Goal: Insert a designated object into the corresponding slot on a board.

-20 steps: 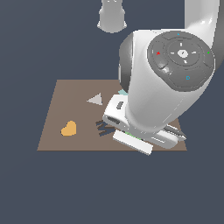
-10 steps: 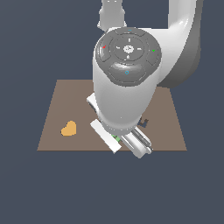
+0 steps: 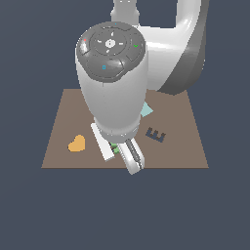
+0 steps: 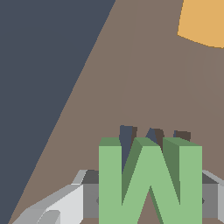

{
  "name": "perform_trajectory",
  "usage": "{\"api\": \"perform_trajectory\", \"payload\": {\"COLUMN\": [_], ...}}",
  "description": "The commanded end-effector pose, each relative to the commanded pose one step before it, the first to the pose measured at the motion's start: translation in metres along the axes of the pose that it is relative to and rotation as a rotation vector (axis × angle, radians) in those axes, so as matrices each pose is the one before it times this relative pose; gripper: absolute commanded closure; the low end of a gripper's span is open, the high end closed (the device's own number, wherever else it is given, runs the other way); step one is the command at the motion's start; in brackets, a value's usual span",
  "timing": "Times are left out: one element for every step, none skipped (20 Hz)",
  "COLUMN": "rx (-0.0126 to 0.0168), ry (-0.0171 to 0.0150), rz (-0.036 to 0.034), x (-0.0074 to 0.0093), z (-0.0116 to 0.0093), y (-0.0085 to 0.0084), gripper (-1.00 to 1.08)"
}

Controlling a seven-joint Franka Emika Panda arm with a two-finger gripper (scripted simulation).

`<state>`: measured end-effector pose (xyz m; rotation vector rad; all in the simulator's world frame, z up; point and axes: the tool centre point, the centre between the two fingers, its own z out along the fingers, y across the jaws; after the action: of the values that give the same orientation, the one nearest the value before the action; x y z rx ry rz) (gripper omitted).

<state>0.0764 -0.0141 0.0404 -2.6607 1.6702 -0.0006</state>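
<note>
The gripper (image 4: 150, 199) clamps the green block (image 4: 150, 181) by its sides, leaving its underside free, and holds it low over the board (image 3: 185, 141), just short of the dark slot (image 4: 151, 133) it must enter.

My arm's bent right over, big wrist housing pointing up at the exterior camera, hand hanging straight down underneath. My gripper (image 3: 118, 149) is clamped on the green M block (image 4: 150, 180), one grey finger (image 4: 89, 199) pressed on each side, holding it just above the board.
</note>
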Motion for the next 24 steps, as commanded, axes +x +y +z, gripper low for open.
{"api": "perform_trajectory", "payload": {"rx": [0.00047, -0.00006, -0.00006, -0.00005, -0.00005, -0.00004, -0.00004, -0.00003, -0.00004, -0.00002, -0.00002, 0.00000, -0.00055, 0.00000, -0.00069, -0.00119, -0.00119, -0.00119, -0.00069, 0.00000, 0.00000, 0.00000, 0.00000, 0.00000], "ry": [-0.00007, -0.00003, -0.00003, -0.00003, -0.00003, -0.00002, -0.00002, -0.00002, -0.00002, -0.00001, -0.00001, 0.00000, -0.00008, 0.00000, 0.00001, 0.00001, 0.00000, -0.00001, -0.00001, 0.00000, 0.00000, 0.00000, 0.00000, 0.00000], "rz": [0.04549, 0.01358, 0.01176, 0.00989, 0.00805, 0.00618, 0.00431, 0.00249, 0.00069, -0.00138, -0.00218, -0.00098, 0.00080, 0.00000, -0.00008, -0.00008, -0.00007, -0.00007, -0.00004, 0.00000, 0.00000, 0.00000, 0.00000, 0.00000], "x": [0.00230, 0.00076, 0.00066, 0.00053, 0.00043, 0.00030, 0.00019, 0.00010, 0.00002, -0.00023, -0.00027, -0.00012, 0.00032, 0.00000, -0.00006, -0.00007, -0.00007, -0.00007, -0.00004, -0.00001, 0.00000, 0.00000, 0.00000, 0.00000], "z": [-0.00032, -0.00001, -0.00001, 0.00000, 0.00000, 0.00000, 0.00001, 0.00001, 0.00002, 0.00001, 0.00001, 0.00001, 0.00028, 0.00026, 0.00121, 0.00206, 0.00245, 0.00206, 0.00122, 0.00026, 0.00000, 0.00000, 0.00000, 0.00000], "y": [0.00498, 0.00160, 0.00139, 0.00117, 0.00096, 0.00074, 0.00052, 0.00032, 0.00012, -0.00014, -0.00025, -0.00012, 0.00031, 0.00000, -0.00006, -0.00008, -0.00008, -0.00007, -0.00004, 0.00000, 0.00000, 0.00000, 0.00000, 0.00000], "gripper": [1.08, 1.08, 1.08, 1.08, 1.08, 1.08, 1.08, 1.08, 1.08, 1.08, 1.08, 1.08, 1.08, 1.08, 1.08, 1.08, 1.08, 1.08, 1.08, 1.08, -0.92, -0.92, -0.92, -0.92]}}
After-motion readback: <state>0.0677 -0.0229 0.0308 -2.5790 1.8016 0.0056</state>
